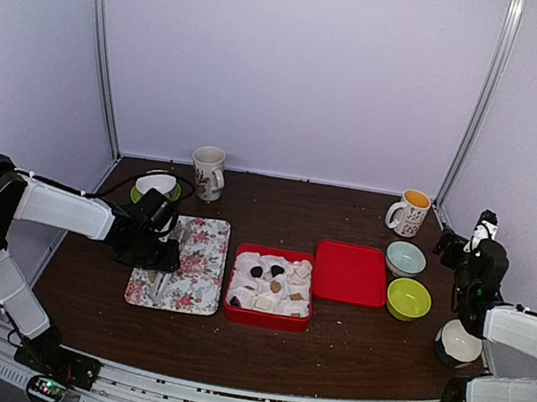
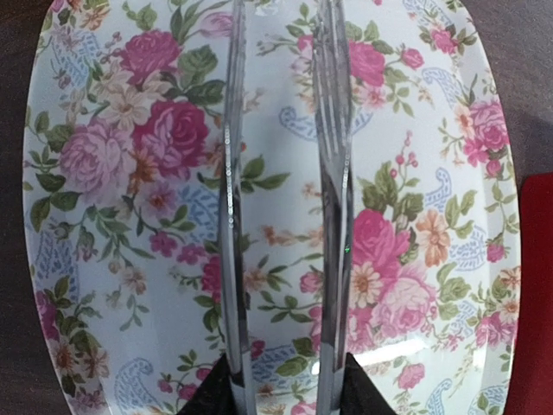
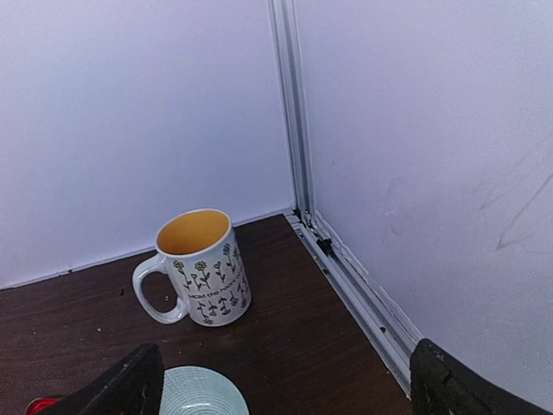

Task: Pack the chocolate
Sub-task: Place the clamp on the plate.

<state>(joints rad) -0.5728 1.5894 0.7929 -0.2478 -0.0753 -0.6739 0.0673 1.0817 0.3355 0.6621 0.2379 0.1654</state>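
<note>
Several small chocolate pieces (image 1: 277, 271), some dark brown and some light tan, lie inside the red square plastic box (image 1: 266, 319) at the centre of the dark brown wooden table (image 1: 328, 341). The pieces rest on the crumpled white paper lining (image 1: 264, 261) of that box. The flat red lid (image 1: 351, 272) lies just beside the box on its right, apart from it.

The left gripper (image 1: 158, 248) is positioned over the flower-patterned rectangular tray (image 1: 199, 272), which sits just left of the box. In the left wrist view, its black fingers (image 2: 207, 393) press from outside against the two arms of the shiny metal tongs (image 2: 232, 216), pinching them partly together. The tong arms extend forward over the tray surface. Whether the tongs are lifted clear of the tray cannot be told.

The right gripper (image 3: 285, 367) is raised at the far right edge of the table, well apart from the box. Its fingers are spread wide with nothing between them. It faces the white mug with an orange interior (image 3: 200, 268) in the back corner, and the pale blue ribbed bowl (image 3: 203, 393) lies below it.
</note>
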